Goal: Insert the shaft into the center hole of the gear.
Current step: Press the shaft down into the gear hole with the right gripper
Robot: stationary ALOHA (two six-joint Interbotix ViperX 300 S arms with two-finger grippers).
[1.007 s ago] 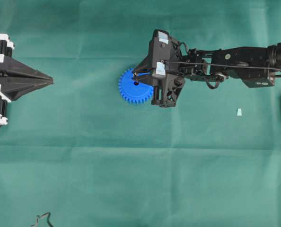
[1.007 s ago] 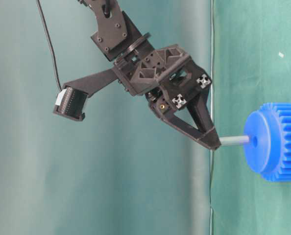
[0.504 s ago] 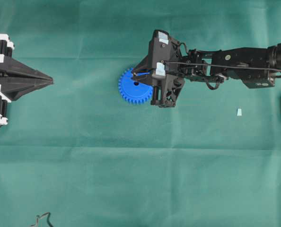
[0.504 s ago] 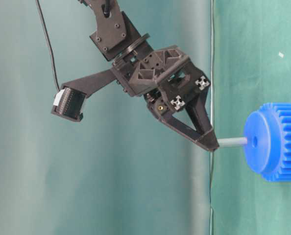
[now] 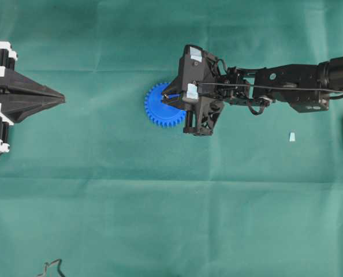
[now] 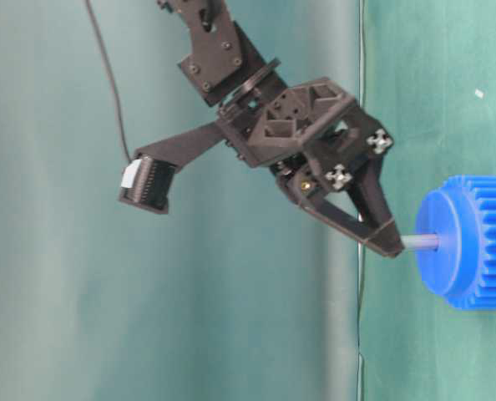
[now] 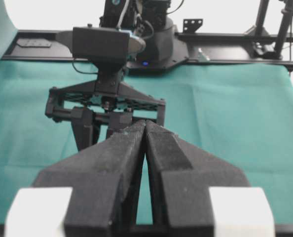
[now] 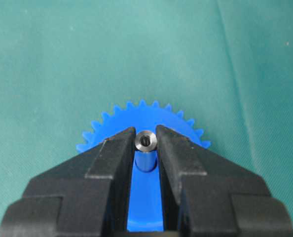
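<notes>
Right hand [image 6: 396, 244] clamped on the shaft [image 6: 421, 242], its tip entering the center hole of the gear [image 6: 469, 242] lying flat on the bench [image 5: 160, 190]. Left hand [image 7: 145, 129] closed, empty, well apart. Risk: slight tilt jamming the shaft or shoving the unheld gear sideways.

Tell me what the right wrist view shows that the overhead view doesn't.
Only the right wrist view shows the shaft end-on, its hollow silvery tip pinched between the right gripper's fingers, with the gear's teeth fanning out behind. Only the overhead view shows the left gripper parked at the far left, shut and idle, and a small pale chip on the cloth. Both show the blue gear lying on the green cloth with the right gripper over it.
</notes>
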